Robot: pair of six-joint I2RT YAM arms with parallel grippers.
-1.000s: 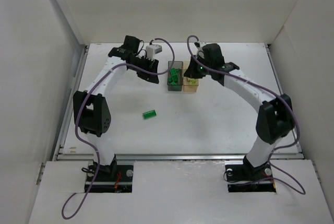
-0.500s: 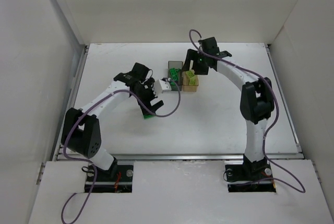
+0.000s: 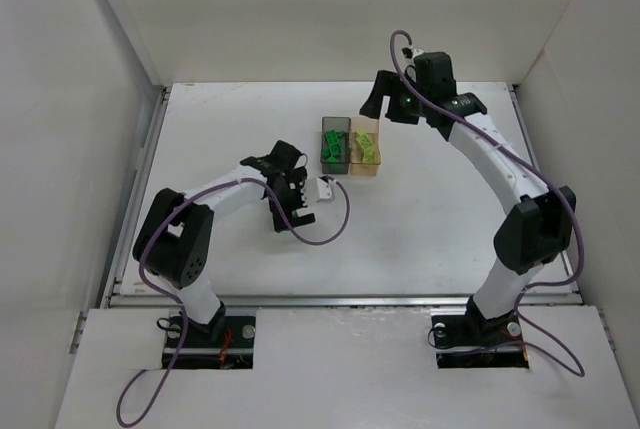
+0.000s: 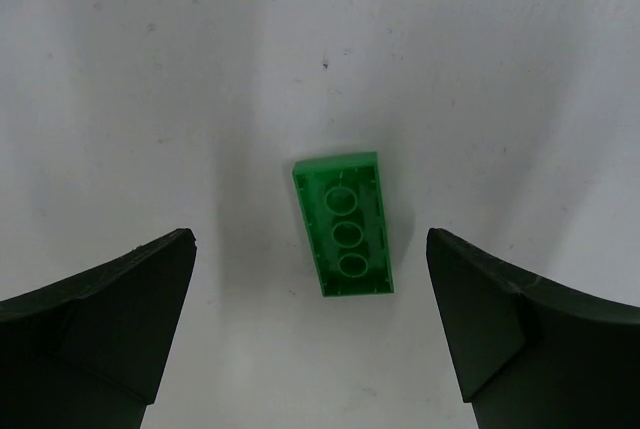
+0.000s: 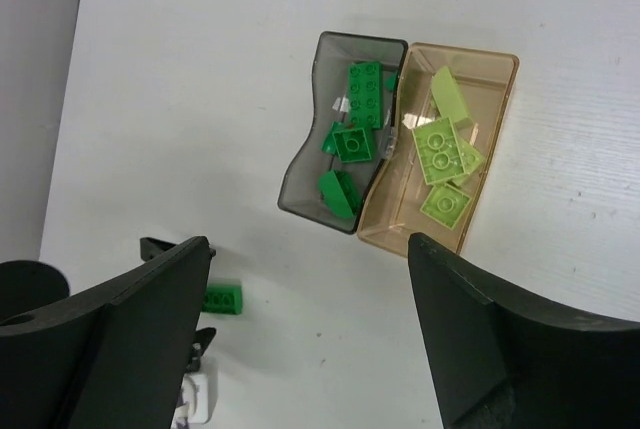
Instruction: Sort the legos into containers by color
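A dark green lego (image 4: 345, 224) lies flat on the white table, studs down. My left gripper (image 4: 308, 234) hangs open over it, one finger on each side and neither touching. In the top view the left gripper (image 3: 290, 211) hides this brick; in the right wrist view the same lego (image 5: 222, 299) shows at lower left. The smoky grey container (image 5: 310, 149) holds several dark green legos (image 5: 362, 89). Joined to it, the tan container (image 5: 495, 129) holds several pale yellow-green legos (image 5: 440, 149). My right gripper (image 5: 310, 241) is open and empty, high above the containers (image 3: 335, 127); in the top view the right gripper (image 3: 383, 104) sits behind them.
White walls (image 3: 110, 69) close the table in on the left, back and right. The left arm's white wrist camera block (image 3: 325, 187) and purple cable (image 3: 335, 229) hang just in front of the containers. A metal rail (image 3: 340, 299) marks the table's near edge.
The left arm swung from beside the containers down to the loose green lego and its gripper opened. The right gripper opened over the tan container and lifted back to the right.
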